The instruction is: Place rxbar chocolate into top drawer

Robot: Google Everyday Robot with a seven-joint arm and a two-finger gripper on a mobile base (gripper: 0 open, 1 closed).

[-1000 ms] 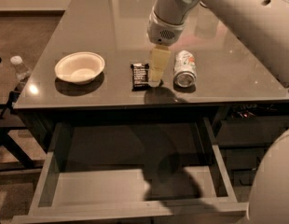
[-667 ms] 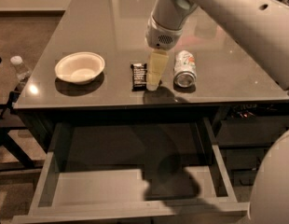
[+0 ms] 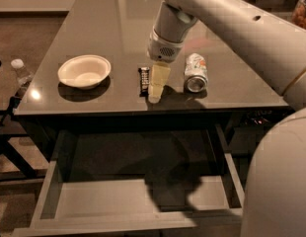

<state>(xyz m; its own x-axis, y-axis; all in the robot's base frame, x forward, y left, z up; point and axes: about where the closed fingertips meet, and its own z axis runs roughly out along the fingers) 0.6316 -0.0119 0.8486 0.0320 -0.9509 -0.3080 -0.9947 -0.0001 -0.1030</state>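
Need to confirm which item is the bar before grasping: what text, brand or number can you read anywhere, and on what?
rxbar chocolate: faint pale marks on black, too blurred to read.
can: coloured patches, no legible text.
Nothing else shows text.
The gripper is low over the table, just right of the rxbar chocolate.

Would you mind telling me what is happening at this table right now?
The robot's single arm holds its end effector low at the tabletop, right beside the rxbar chocolate, which lies flat between a white bowl and a tipped drinks can. The top drawer below stands open, the bar not yet inside.
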